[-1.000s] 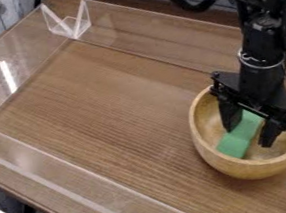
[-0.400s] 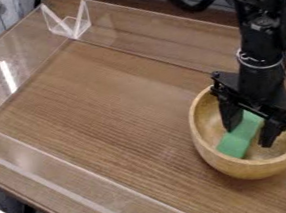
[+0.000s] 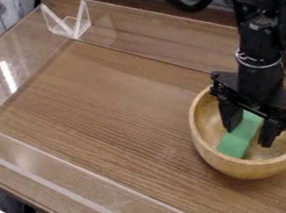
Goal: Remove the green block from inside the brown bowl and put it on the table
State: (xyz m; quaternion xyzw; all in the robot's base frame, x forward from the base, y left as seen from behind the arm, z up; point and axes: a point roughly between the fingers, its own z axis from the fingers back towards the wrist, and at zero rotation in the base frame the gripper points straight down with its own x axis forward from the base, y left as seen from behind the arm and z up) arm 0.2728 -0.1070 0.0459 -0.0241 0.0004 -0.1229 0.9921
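The green block (image 3: 240, 134) lies tilted inside the brown bowl (image 3: 215, 152), which stands at the right front of the table (image 3: 104, 94). My black gripper (image 3: 261, 121) points straight down into the bowl. Its two fingers straddle the upper end of the block, one on each side. The jaws stand wider than the block, with gaps showing, so the gripper is open. The block's lower end rests on the bowl's inside near the front wall.
Low clear acrylic walls (image 3: 62, 181) edge the tabletop. A clear acrylic corner piece (image 3: 68, 19) stands at the far left. Black cables and the arm's body (image 3: 259, 0) rise behind the bowl.
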